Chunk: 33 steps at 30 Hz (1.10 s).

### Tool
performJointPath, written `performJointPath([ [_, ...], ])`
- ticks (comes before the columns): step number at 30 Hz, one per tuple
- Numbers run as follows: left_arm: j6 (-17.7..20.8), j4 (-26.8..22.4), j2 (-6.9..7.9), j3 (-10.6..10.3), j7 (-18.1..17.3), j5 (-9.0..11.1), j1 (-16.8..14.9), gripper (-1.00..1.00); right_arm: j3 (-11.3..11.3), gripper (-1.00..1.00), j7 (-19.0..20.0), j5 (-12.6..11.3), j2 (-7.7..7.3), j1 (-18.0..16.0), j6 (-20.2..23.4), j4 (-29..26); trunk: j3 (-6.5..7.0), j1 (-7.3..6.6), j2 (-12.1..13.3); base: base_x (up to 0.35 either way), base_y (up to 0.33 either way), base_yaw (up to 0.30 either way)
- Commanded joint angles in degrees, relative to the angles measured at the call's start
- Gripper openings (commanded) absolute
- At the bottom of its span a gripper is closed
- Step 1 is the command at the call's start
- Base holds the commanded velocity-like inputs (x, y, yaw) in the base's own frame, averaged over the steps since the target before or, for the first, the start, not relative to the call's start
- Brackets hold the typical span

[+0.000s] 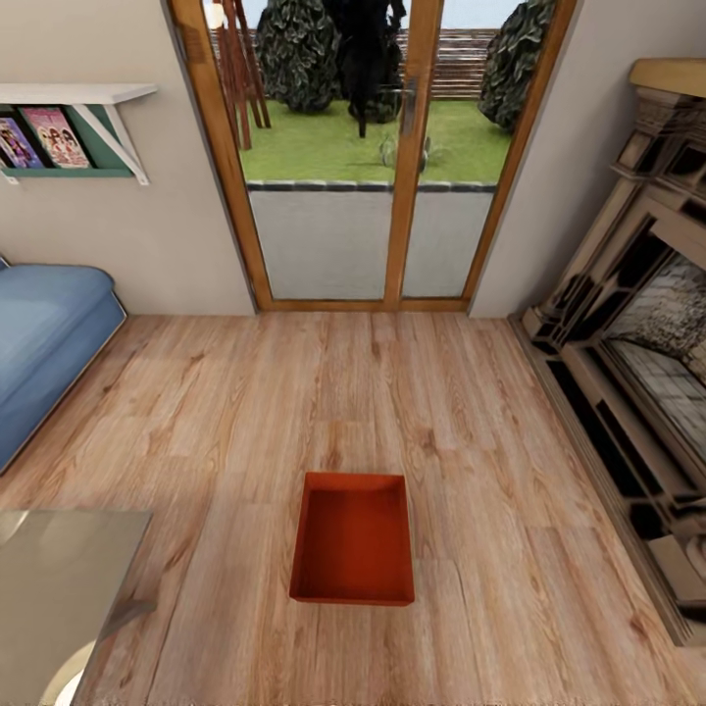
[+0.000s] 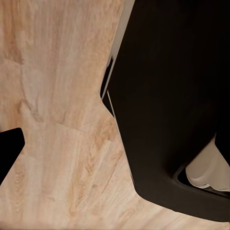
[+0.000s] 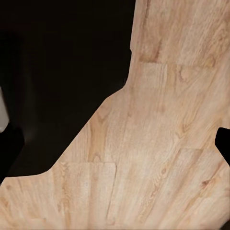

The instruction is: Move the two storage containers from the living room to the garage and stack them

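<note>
A: Orange-red storage container (image 1: 353, 539) sits on the wood plank floor (image 1: 490, 441), centre, just ahead of me. Only one in sight.

B: Grippers?

A: Can't tell, open or shut. Wrist views give me floor and my own dark bodywork.

B: How'll it handle?

A: My guess: stiff, light, empty, lidless. Low straight walls, so I'd pinch the two long side rims, one gripper each.

B: Room?

A: Plenty of bare floor all round it. Blue sofa (image 1: 49, 333) well off to the left, fireplace (image 1: 637, 373) to the right, glass doors (image 1: 373, 157) beyond. A grey surface (image 1: 59, 579) edge is near my left, so watch that elbow.
</note>
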Motion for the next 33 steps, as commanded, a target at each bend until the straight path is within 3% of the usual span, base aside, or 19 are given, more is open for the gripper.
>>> performJointPath([
  [1, 0.01, -0.05, 0.00, -0.49, 0.18, 0.45, 0.00, 1.00, 0.48, 1.00, -0.12, -0.52, 0.03, -0.06, -0.35, 0.18, -0.15, 0.01, -0.05, 0.000, 0.000, 0.000],
  [33, 0.01, -0.05, 0.00, -0.49, 0.18, 0.45, 0.00, 1.00, 0.48, 1.00, -0.12, -0.52, 0.00, -0.06, -0.35, 0.18, -3.10, 0.01, -0.05, 0.000, 0.000, 0.000],
])
